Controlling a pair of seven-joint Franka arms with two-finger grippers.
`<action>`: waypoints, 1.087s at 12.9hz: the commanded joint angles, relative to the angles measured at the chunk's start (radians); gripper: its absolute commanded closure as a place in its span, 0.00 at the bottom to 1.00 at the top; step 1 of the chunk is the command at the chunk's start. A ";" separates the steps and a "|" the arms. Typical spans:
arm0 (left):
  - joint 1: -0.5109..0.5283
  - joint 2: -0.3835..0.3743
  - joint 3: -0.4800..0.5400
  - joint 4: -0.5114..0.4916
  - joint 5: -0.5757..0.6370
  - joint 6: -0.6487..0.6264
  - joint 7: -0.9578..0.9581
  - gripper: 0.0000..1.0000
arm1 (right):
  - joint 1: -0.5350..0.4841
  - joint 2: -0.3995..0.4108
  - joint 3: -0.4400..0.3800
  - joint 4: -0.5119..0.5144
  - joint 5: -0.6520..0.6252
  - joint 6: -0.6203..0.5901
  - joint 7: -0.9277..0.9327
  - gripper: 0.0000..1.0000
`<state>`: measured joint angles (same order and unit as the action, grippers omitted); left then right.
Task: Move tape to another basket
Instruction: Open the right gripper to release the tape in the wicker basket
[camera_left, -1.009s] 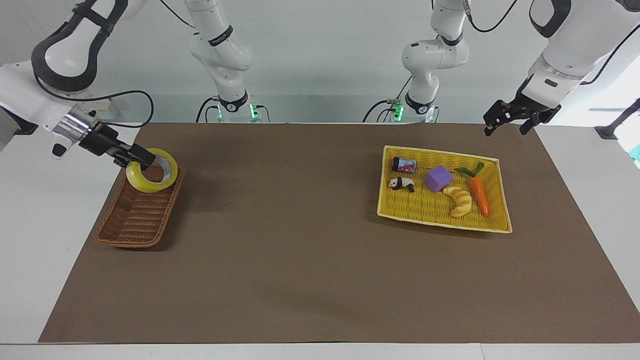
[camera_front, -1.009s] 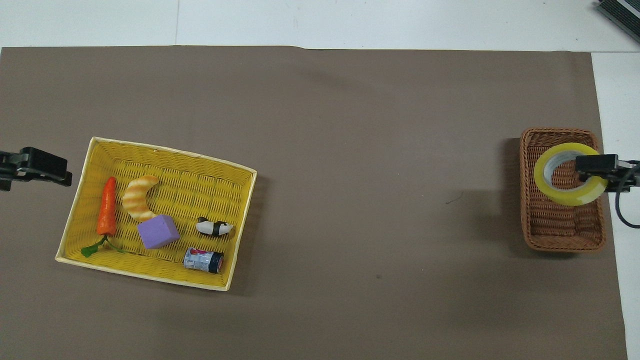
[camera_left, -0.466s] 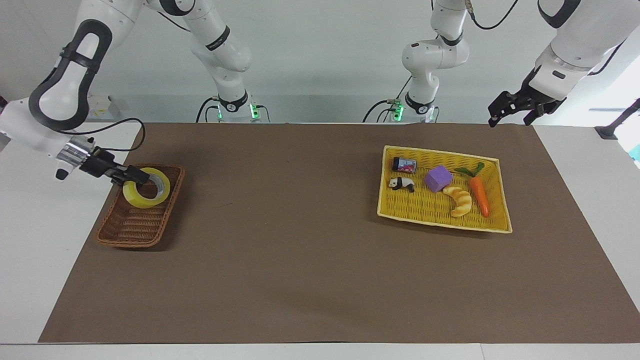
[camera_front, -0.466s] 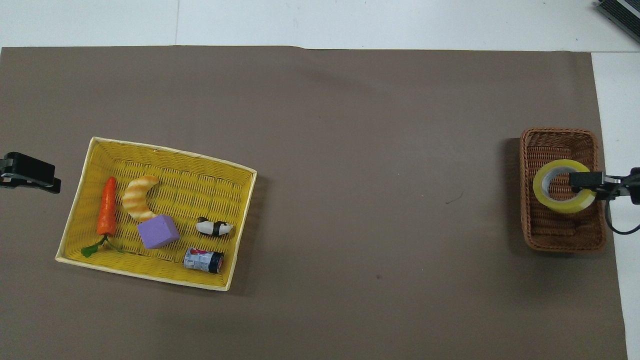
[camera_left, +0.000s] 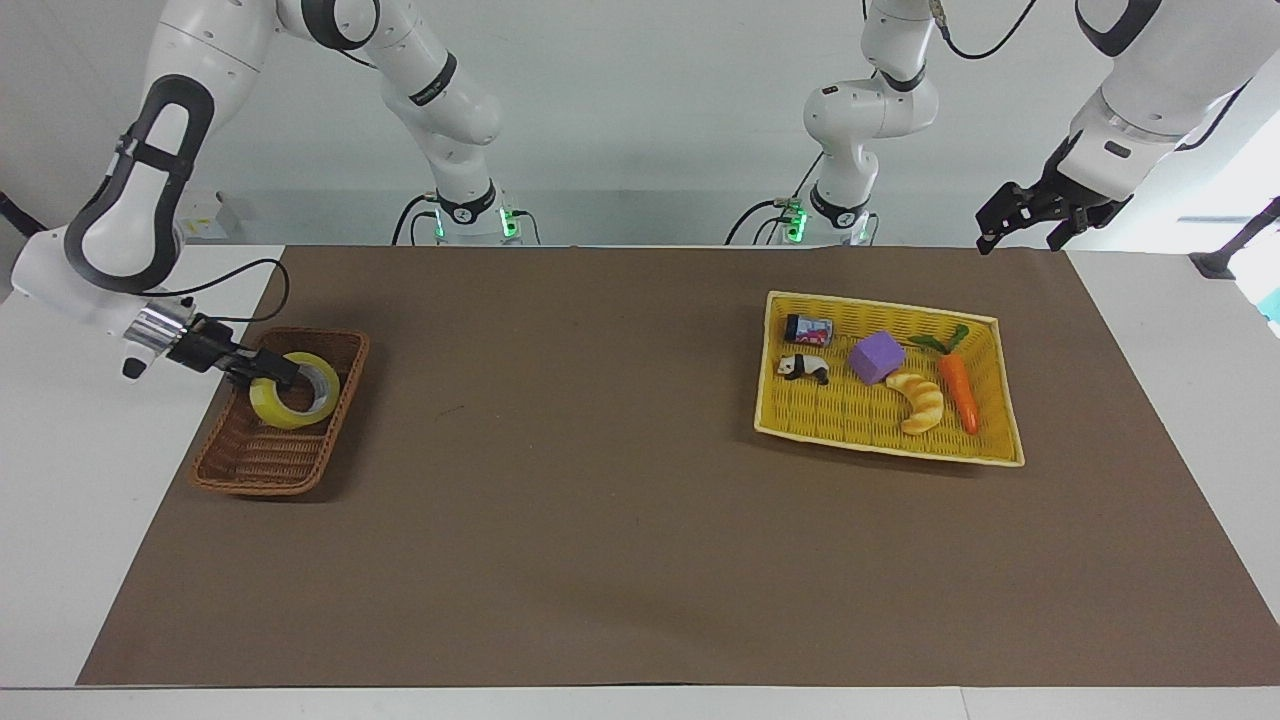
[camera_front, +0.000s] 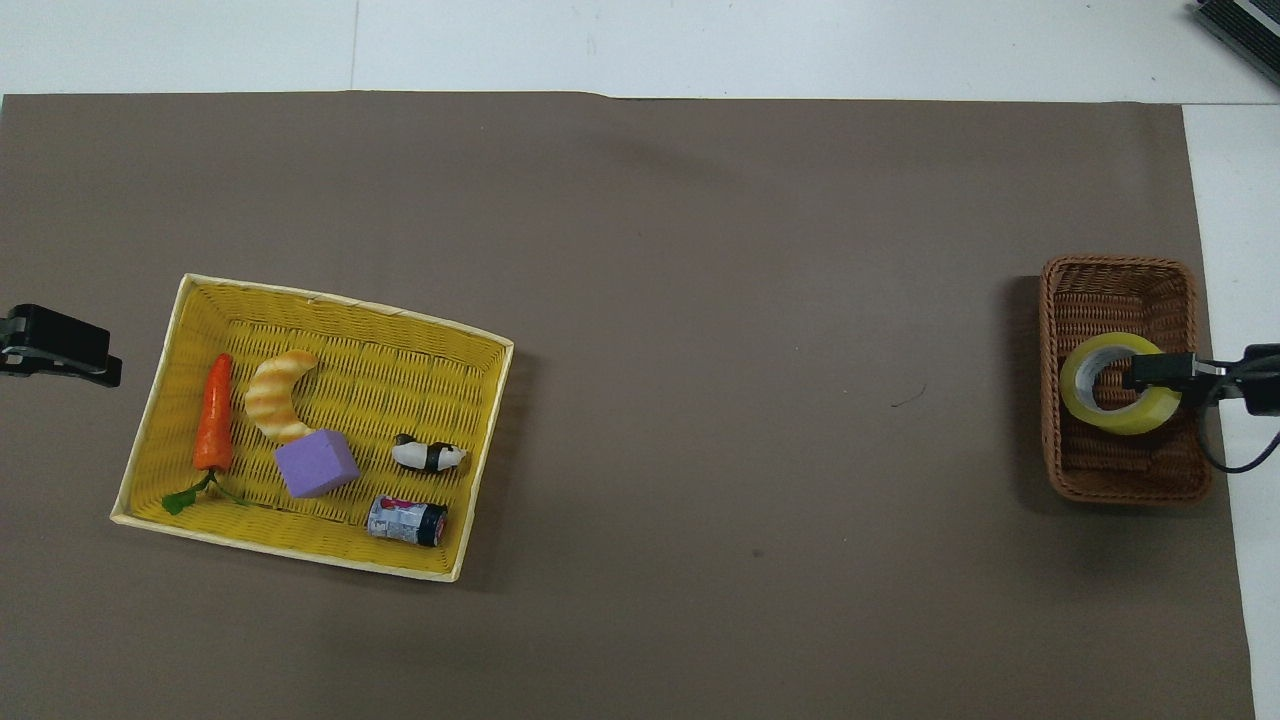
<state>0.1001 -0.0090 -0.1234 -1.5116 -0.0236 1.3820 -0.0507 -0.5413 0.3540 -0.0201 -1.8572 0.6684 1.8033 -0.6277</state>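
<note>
1. The tape (camera_left: 294, 389) lies inside the brown wicker basket (camera_left: 262, 462), in the middle of it, at the right arm's end of the table.
2. The roll rests low within the basket walls, with its open core facing upward.
3. The right gripper (camera_left: 272, 374) reaches in over the basket's rim, and its fingertips sit at the wall of the roll on the side toward the table's edge.
4. Whether the right gripper's fingers pinch the tape or have let go cannot be told from either view.
5. In the overhead view the right gripper (camera_front: 1150, 372) covers the roll's wall (camera_front: 1110, 400) from the basket's outer long side (camera_front: 1120, 480).
6. The left gripper (camera_left: 1020, 222) hangs in the air with its fingers spread apart and nothing between them, over the brown mat's edge near the middle of the side at the left arm's end; that arm waits.
7. A yellow woven tray (camera_left: 990, 445) sits on the mat toward the left arm's end, well apart from the basket.
8. The tray holds 5 things: a carrot (camera_left: 960, 390), a croissant toy (camera_left: 920, 402), a purple block (camera_left: 877, 356), a panda figure (camera_left: 805, 369) and a small can (camera_left: 809, 328).
9. The can lies nearest to the robots, and the croissant toy lies between the carrot and the panda figure.
</note>
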 joint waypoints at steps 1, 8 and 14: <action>0.010 -0.005 -0.007 0.004 0.016 -0.012 0.005 0.00 | -0.003 -0.015 0.003 -0.017 0.005 0.016 -0.017 0.00; 0.010 -0.005 -0.007 0.004 0.016 -0.012 0.005 0.00 | -0.022 0.008 0.003 0.079 0.023 -0.053 -0.072 0.00; 0.010 -0.005 -0.007 0.004 0.016 -0.012 0.005 0.00 | 0.067 -0.042 0.014 0.226 -0.110 -0.029 -0.046 0.00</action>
<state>0.1001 -0.0090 -0.1234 -1.5116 -0.0236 1.3819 -0.0507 -0.5226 0.3397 -0.0076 -1.6820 0.6305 1.7739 -0.6861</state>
